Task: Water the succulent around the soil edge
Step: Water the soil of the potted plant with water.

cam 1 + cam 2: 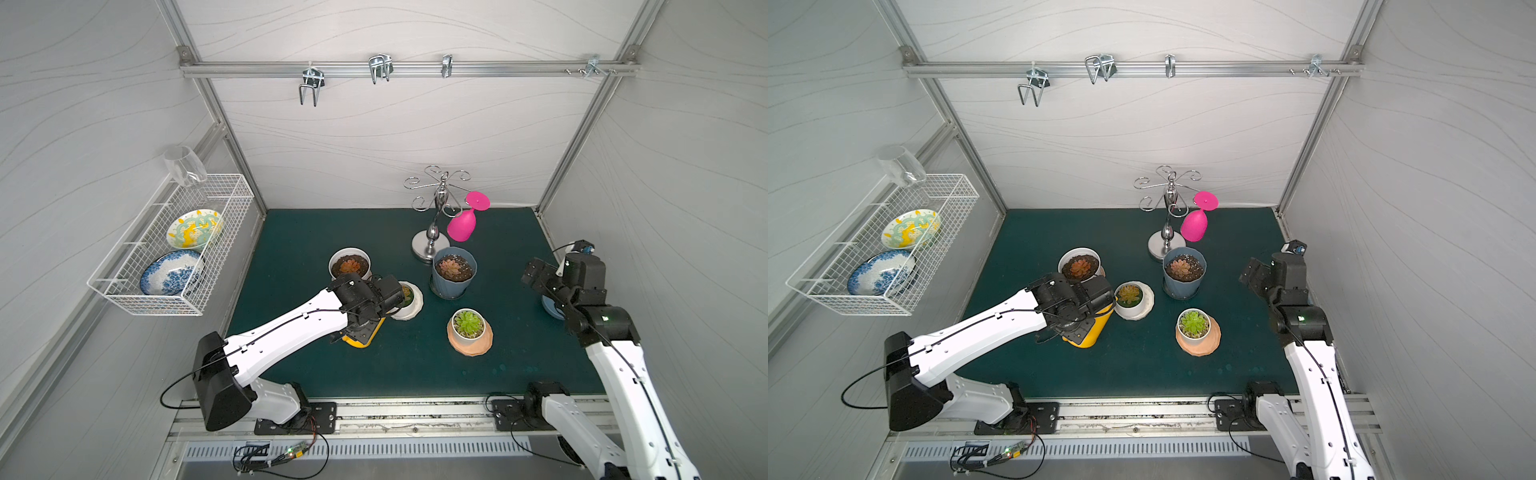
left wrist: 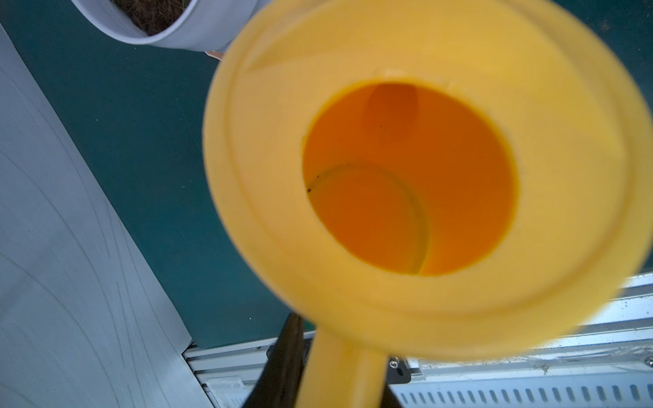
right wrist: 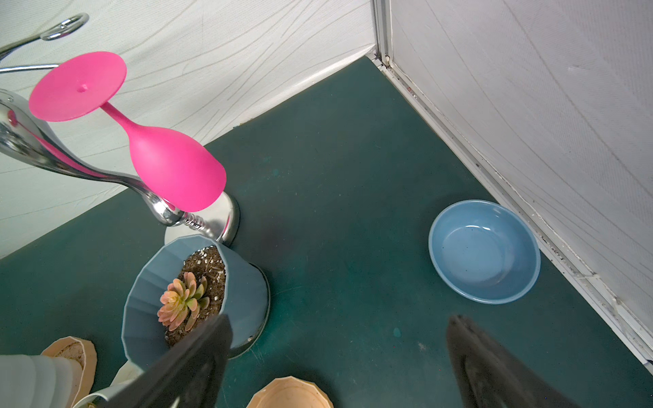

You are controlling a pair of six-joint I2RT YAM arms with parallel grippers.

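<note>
Left gripper [image 2: 337, 388] is clamped tight on the handle [image 2: 344, 356] of the yellow can [image 1: 1091, 332], one dark finger [image 2: 282, 356] showing beside it in the wrist view. From where I stand the can is off upright, leaning toward the low white pot [image 1: 1147, 307] in the middle of the mat [image 1: 1142, 370], and sits just beside it; both top views show the same lean. The spout is buried under the wrist, so it may be over the soil or short of the rim, I cannot say which.

The succulent [image 1: 1128, 294] in that pot looks to me the likely target, being the nearest. Three others stand close by: an orange plant [image 1: 1079, 267] behind the arm, a pink plant [image 1: 1180, 266] in a blue pot, and a green plant [image 1: 1192, 323] on a peach saucer.

Right gripper [image 3: 339, 367] hangs by the right wall with its jaws wide apart and nothing between them. It is above the mat near an empty blue bowl [image 3: 473, 258] and well apart from the can.

As for progress, I judge the early part done: the can is in hand, carried to the pot and tipped part-way. The watering itself seems not yet begun, or barely. I see no stream falling and no darker wet ring on the soil that shows.

What is left is the main work: getting the spout over the rim, then tipping further. The pour has to go round the soil edge, not onto the leaves, and after that the can must be righted and set down
</note>
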